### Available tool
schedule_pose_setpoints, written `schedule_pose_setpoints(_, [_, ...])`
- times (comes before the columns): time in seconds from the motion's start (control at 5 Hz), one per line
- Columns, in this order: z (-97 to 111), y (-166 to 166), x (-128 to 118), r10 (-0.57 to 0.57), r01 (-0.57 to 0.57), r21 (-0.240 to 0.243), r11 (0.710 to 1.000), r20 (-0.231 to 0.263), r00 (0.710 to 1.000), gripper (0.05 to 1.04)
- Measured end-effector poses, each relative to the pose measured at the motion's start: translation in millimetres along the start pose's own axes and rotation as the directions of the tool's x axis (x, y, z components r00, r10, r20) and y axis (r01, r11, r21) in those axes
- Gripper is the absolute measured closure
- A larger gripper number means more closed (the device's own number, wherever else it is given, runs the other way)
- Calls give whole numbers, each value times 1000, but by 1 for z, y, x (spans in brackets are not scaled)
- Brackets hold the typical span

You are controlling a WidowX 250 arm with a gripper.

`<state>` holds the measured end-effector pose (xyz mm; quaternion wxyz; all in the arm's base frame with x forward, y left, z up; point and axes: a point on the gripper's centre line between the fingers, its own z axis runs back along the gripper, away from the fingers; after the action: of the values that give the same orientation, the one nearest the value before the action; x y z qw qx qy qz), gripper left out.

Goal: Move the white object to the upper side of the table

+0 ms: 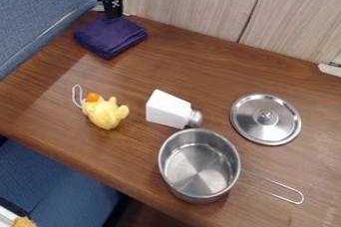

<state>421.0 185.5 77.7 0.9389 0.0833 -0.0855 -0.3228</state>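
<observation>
The black gripper (114, 12) hangs at the upper left, over the back edge of the folded purple cloth. A white object (168, 109), shaped like a shaker with a silver cap, lies on its side near the middle of the wooden table (180, 56). Its cap points right, close to the rim of the metal pot. A wide stretch of table separates the gripper from it.
The purple cloth (110, 36) lies at the upper left. A yellow plush toy (104, 112) is left of the white object, a steel pot (200, 165) in front and a metal lid (265, 119) to its right. Wall panels (193, 2) stand behind the table.
</observation>
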Motion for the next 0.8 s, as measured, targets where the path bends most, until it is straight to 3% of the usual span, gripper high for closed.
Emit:
schedule_pose_setpoints(0.2, [-19, -10, -4, -9, 8, -54, 999, -19, 1000, 83])
schedule_pose_setpoints(0.4, [-30, -33, -4, -85, 87, -152, 985, 19, 996, 83])
schedule_pose_setpoints(0.6, [-21, -56, -7, -147, 151, -154, 976, 37, 988, 83])
schedule_pose_setpoints(0.8, [-4, -82, -5, -229, 242, -157, 957, 95, 969, 83])
